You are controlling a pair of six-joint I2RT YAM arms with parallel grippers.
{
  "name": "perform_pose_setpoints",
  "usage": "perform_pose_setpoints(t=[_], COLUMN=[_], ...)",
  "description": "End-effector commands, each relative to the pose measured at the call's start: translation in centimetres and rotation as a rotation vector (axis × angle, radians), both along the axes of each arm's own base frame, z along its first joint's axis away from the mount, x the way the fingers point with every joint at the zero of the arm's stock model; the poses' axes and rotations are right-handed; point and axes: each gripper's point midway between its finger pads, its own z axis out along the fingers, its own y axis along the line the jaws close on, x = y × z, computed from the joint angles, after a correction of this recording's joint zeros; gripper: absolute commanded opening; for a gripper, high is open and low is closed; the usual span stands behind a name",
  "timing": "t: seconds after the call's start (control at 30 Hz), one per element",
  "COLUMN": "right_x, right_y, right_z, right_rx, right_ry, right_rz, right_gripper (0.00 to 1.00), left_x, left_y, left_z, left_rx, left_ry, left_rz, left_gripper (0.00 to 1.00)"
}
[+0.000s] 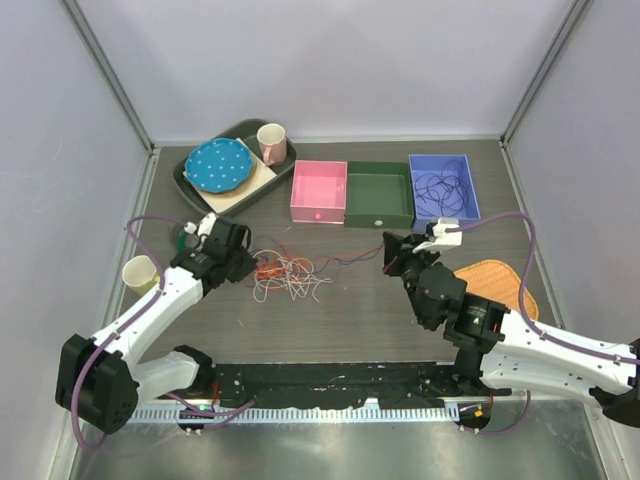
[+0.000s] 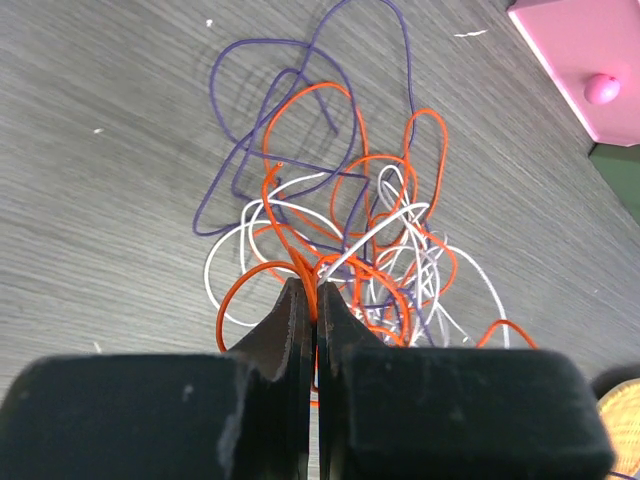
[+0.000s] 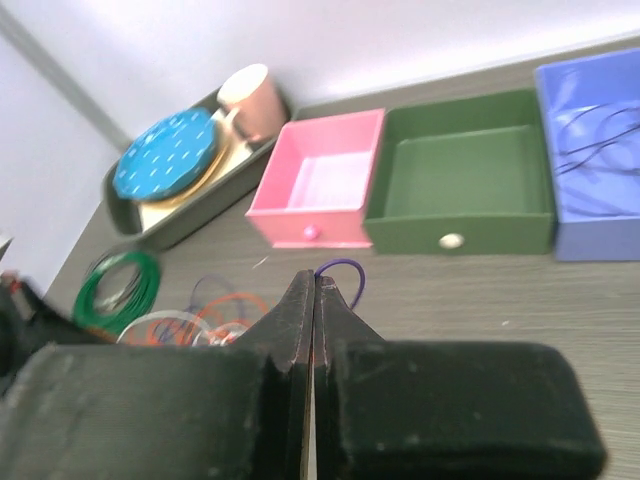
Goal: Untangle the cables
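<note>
The left hand [image 2: 316, 300] is closed tight on a red-orange cable [image 2: 298, 262] at the left side of the cables [image 1: 288, 272], which lie in a loose heap of red-orange, white and dark purple loops near the middle of the bench. The right hand [image 3: 314, 285] is closed too, with a small loop of dark purple cable [image 3: 341, 262] showing at its tips, so it looks to be holding that strand; it sits well apart from the heap, toward the right edge. A thin dark line runs from the heap to the right hand, roughly parallel to the near edge, and the coming move turns on that axis: a pull toward the right edge would likely draw the purple strand lengthwise out of the heap while the left hand, touching the heap, anchors it. A green cable [image 3: 122, 285] lies coiled apart by the left edge. Along the far edge stand a pink box [image 1: 318, 214], a green box [image 1: 378, 221] and a blue box [image 1: 443, 214] with a dark cable [image 1: 438, 188] coiled inside.
</note>
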Motion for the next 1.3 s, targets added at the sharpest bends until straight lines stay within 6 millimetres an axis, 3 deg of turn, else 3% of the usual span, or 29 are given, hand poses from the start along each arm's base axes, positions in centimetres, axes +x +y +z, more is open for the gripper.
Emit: perform_pose_setpoints(t=[0.0,0.17,0.3,0.47,0.53,0.6,0.63,0.67,0.7,0.73,0.77,0.9,1.0,1.13,1.23,1.27], right_x=[0.9,0.5,0.7,0.8,1.2,1.7,1.8,1.8,1.7,1.7,1.2,1.7,1.7,1.0,-0.1,-0.3], right_y=[-6.6,-11.1,-12.4,-12.6,-11.1,-7.7,-6.5,-3.6,-2.1,-0.9,1.0,3.7,4.3,5.7,6.4,6.5], right_z=[5.1,8.1,9.8,13.1,13.7,13.3,13.5,13.5,13.4,13.6,13.6,13.9,15.8,18.7,20.2,20.4], right_rx=[-0.031,-0.046,-0.05,-0.071,-0.054,-0.077,-0.08,-0.09,-0.095,-0.091,-0.096,-0.145,-0.154,-0.132,-0.118,-0.119], right_ry=[-0.059,-0.06,-0.067,-0.093,-0.113,-0.119,-0.123,-0.137,-0.137,-0.138,-0.14,-0.139,-0.166,-0.204,-0.231,-0.233], right_rz=[-0.325,-0.534,-0.578,-0.55,-0.464,-0.296,-0.237,-0.096,-0.027,0.028,0.126,0.201,0.227,0.31,0.384,0.401], right_gripper=[0.01,0.01,0.01,0.01,0.01,0.01,0.01,0.01,0.01,0.01,0.01,0.01,0.01,0.01,0.01,0.01], left_x=[-1.9,-3.0,-3.6,-4.6,-4.5,-4.7,-4.2,-4.0,-3.9,-3.8,-3.9,-3.6,-3.6,-4.7,-4.5,-3.9], left_y=[3.5,5.6,6.0,5.9,4.6,3.3,2.4,1.5,0.3,-1.7,-2.7,-5.2,-6.8,-10.9,-13.0,-13.4], left_z=[-1.2,-0.7,-0.7,-2.8,-3.6,-4.0,-3.6,-3.3,-2.7,-1.6,-1.0,4.0,8.2,13.2,14.3,13.7], left_rx=[0.131,0.194,0.193,0.188,0.14,0.097,0.083,0.053,0.005,-0.071,-0.099,-0.142,-0.132,-0.161,-0.158,-0.139], left_ry=[0.024,-0.002,-0.007,0.039,0.048,0.072,0.044,0.031,0.007,-0.035,-0.064,-0.249,-0.408,-0.606,-0.676,-0.658], left_rz=[0.054,0.096,0.103,0.095,0.04,-0.014,-0.081,-0.13,-0.19,-0.271,-0.331,-0.467,-0.556,-0.788,-0.904,-0.912], left_gripper=[0.0,0.0,0.0,0.0,0.0,0.02,0.22,0.4,0.57,0.89,0.96,1.0,1.0,1.0,1.0,1.0])
